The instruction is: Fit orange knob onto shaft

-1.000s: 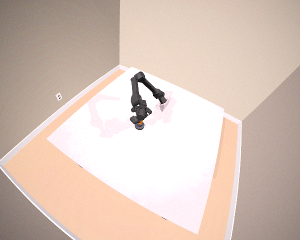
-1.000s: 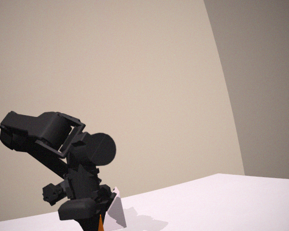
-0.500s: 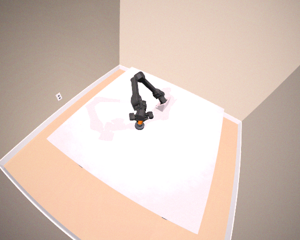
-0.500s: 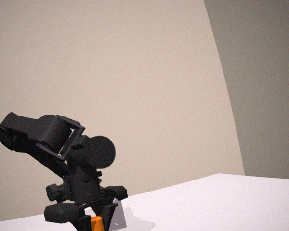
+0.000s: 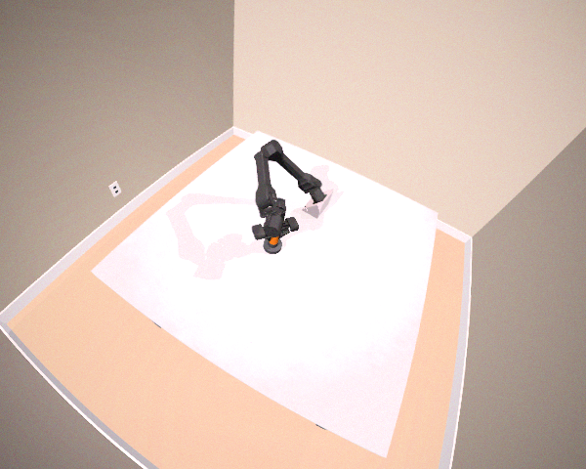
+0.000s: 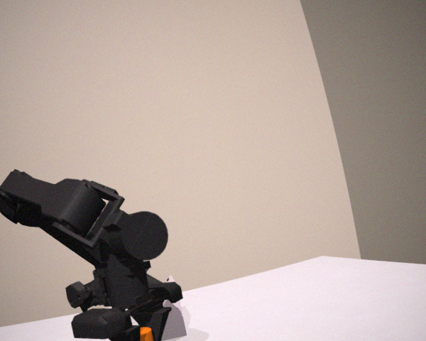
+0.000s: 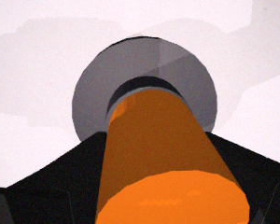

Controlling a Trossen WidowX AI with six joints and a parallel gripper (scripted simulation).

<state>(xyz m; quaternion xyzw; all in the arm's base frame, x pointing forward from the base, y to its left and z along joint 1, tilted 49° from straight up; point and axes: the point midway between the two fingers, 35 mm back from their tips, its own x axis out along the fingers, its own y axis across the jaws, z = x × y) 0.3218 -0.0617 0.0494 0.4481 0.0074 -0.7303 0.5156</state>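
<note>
Alignment step: your gripper (image 5: 273, 238) (image 7: 153, 141) grips the orange knob (image 5: 272, 240) (image 6: 145, 334) (image 7: 154, 135) at lower centre; pedestal (image 5: 272, 249) (image 7: 145, 58) beyond. Next, match flats; then press down.

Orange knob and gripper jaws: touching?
Touching. The wrist view shows the orange knob clamped between the jaws, one on each side.

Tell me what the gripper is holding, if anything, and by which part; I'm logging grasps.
The orange knob, pinched by opposite sides of its body, its top face left uncovered between the gripper's fingers.
</note>
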